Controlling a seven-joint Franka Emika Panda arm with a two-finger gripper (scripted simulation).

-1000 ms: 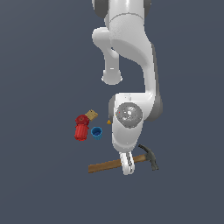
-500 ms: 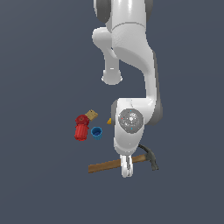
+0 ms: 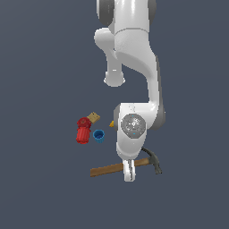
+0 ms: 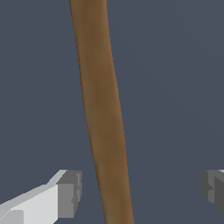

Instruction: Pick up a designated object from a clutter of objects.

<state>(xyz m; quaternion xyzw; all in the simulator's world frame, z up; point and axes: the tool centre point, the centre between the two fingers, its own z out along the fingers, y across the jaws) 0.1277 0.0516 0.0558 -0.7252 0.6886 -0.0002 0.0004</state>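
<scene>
Over the hammer [image 3: 120, 167], which lies apart from the red cylinder [image 3: 83, 133] and blue cup [image 3: 99, 135], the gripper [image 4: 142, 192] hangs wide open and empty, straddling the handle (off-centre), so closing on it should come next.

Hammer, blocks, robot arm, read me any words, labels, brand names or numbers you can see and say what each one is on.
No readable text in either view.
Hammer: plain brown handle and dark head, no marking.
Red ribbed cylinder, blue cup, tan block: no print visible.
Robot arm: the round grey disc near the wrist carries faint specks, too small to read.
</scene>
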